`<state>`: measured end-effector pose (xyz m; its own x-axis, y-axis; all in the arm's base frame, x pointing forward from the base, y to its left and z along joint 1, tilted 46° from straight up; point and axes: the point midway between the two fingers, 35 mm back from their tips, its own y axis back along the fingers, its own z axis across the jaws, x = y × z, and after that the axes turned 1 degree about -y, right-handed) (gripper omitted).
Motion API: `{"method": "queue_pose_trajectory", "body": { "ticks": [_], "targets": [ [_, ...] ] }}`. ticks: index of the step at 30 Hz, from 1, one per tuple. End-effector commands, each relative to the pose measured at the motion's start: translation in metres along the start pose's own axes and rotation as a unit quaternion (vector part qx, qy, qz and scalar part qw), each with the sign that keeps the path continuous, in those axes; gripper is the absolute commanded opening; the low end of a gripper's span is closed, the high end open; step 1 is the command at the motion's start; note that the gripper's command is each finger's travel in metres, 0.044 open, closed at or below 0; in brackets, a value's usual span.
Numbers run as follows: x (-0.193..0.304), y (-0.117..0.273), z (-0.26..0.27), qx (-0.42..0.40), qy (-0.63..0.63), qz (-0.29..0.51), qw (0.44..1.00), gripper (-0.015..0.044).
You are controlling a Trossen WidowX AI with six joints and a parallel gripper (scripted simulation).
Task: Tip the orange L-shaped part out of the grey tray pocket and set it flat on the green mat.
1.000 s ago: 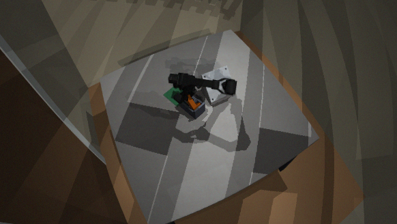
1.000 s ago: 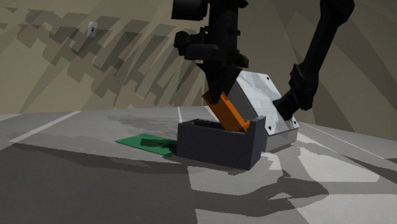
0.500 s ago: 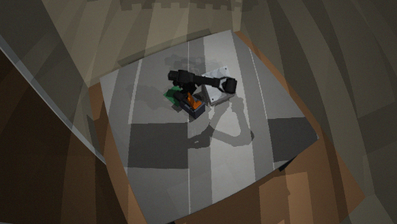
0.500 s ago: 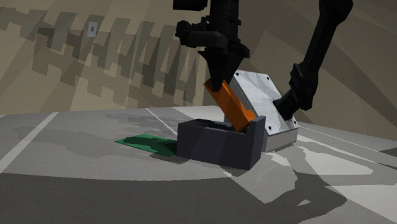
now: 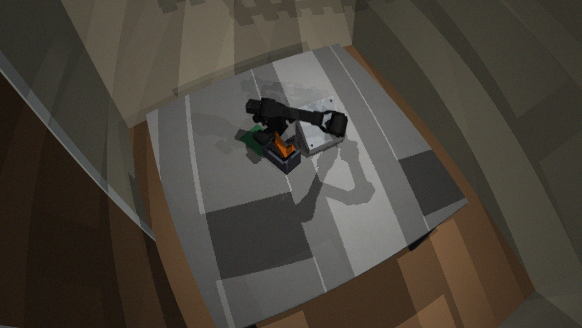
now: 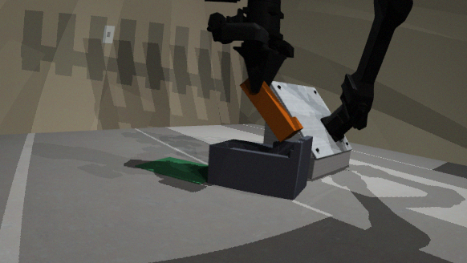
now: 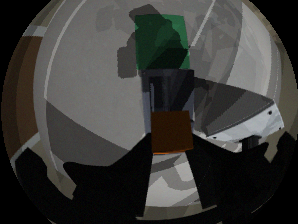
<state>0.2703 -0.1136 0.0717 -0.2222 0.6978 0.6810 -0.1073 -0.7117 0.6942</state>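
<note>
The orange L-shaped part (image 5: 281, 144) (image 6: 270, 111) (image 7: 171, 129) is tilted steeply, with its raised end pinched in my gripper (image 6: 257, 89) (image 7: 168, 136). In the exterior view its lower, L-shaped end hangs at about the rim height of the grey tray (image 5: 293, 165) (image 6: 250, 170) (image 7: 146, 102), near the tray's taller end wall. Most of the part shows above the pocket; whether its lower end touches the tray is unclear. The green mat (image 5: 251, 141) (image 6: 172, 169) (image 7: 147, 42) lies flat beside the tray's other end, partly in shadow.
A sloped metal plate (image 5: 313, 135) (image 6: 298, 108) (image 7: 265, 122) on a block stands close beside the tray, with the arm's base end at it. The arm reaches over from there. Shadows of the arm fall on the table.
</note>
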Motion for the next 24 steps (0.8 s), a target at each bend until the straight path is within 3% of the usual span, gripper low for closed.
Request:
{"method": "queue_pose_trajectory", "body": {
  "ticks": [1, 9, 24],
  "targets": [
    [-0.001, 0.003, 0.000, 0.001, 0.004, -0.003, 1.000, 0.0000],
    [-0.011, 0.005, 0.000, 0.001, 0.004, -0.003, 1.000, 0.0000],
    [-0.075, 0.003, -0.005, 0.000, 0.005, -0.005, 1.000, 0.0000]
  ]
}}
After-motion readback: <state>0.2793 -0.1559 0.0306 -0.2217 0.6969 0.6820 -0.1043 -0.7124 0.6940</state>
